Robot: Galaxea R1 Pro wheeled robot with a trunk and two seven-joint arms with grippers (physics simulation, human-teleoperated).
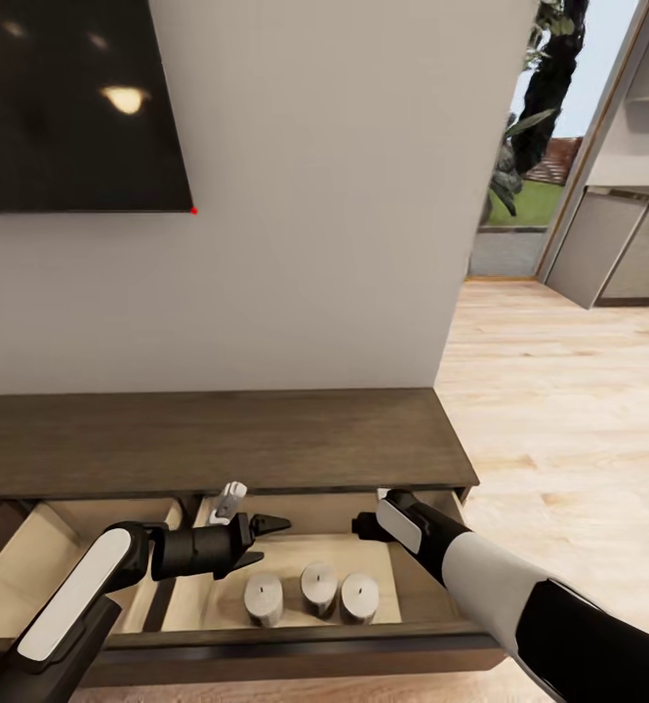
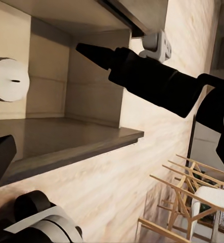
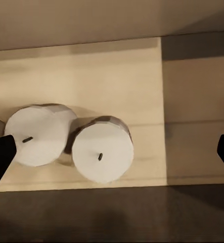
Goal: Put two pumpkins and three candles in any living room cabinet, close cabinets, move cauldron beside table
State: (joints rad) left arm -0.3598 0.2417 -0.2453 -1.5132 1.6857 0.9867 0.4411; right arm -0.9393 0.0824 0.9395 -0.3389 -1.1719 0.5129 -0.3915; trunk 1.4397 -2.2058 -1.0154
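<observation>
Inside the cabinet (image 1: 217, 444) drawer your three candles (image 1: 312, 591) look light, stiff, slippery; grip their sides, both grippers (image 1: 265, 540) spread, empty.

A dark screen (image 1: 70, 103) fills the upper left of the head view, mounted on a pale wall (image 1: 314, 244). At the right, light wood flooring (image 1: 558, 410) runs back to a doorway with greenery (image 1: 534, 107) outside, and grey kitchen units (image 1: 622, 244) stand at the far right edge.
</observation>
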